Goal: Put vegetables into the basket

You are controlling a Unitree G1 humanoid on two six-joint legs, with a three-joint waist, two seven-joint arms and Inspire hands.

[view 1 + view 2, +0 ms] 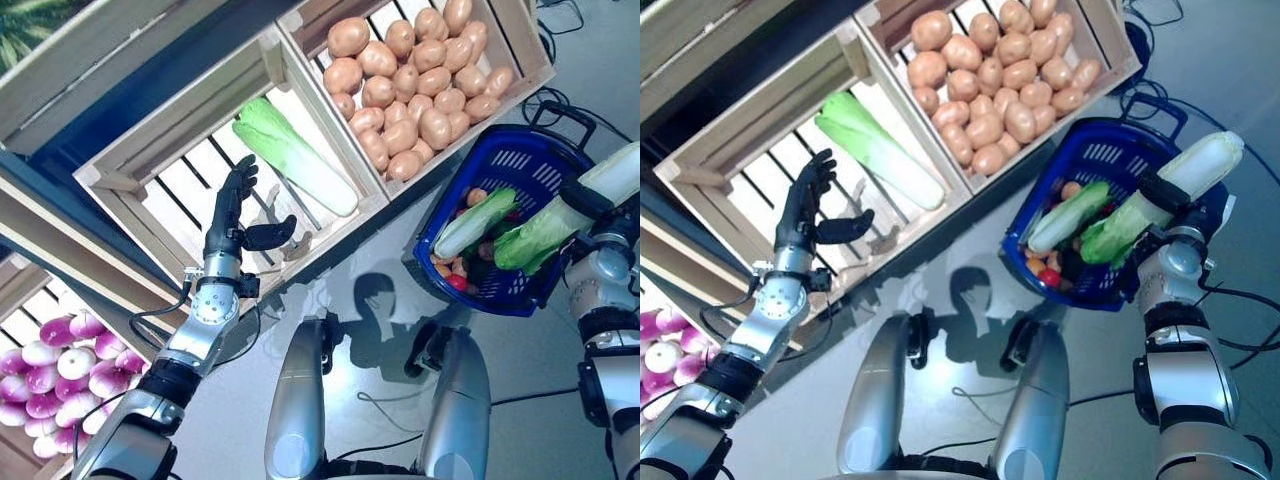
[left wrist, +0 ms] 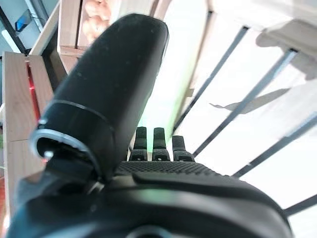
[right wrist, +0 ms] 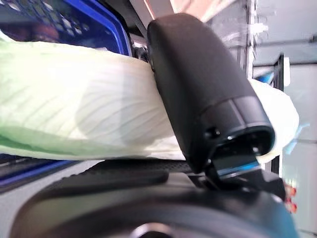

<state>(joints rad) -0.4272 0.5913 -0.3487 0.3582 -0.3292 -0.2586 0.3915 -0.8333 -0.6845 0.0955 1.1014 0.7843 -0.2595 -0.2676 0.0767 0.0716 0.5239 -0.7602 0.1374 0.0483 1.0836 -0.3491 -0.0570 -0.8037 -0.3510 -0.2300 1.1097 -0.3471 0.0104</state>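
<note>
1. The right hand [image 1: 1162, 205] is wrapped round a napa cabbage [image 1: 1185, 180]; in its own wrist view the thumb [image 3: 198, 84] presses across the pale ribbed leaf. The cabbage's leafy end dips over the rim of the blue basket [image 1: 1110, 160], just beside this hand.
2. Inside the basket, next to the held cabbage's green tip, lies another cabbage [image 1: 1068, 215] on small red and orange vegetables [image 1: 1045, 268].
3. The left hand [image 1: 232, 215] hovers with fingers straight and thumb spread, holding nothing, over the slatted floor of a wooden crate [image 1: 130, 150].
4. Just past its fingertips, in the same crate, lies a third cabbage [image 1: 295, 155], untouched.
5. The neighbouring crate, between the two hands, holds potatoes [image 1: 420, 80]; purple-white turnips [image 1: 50, 375] lie near the left forearm.
6. No writing or label can be read anywhere.
</note>
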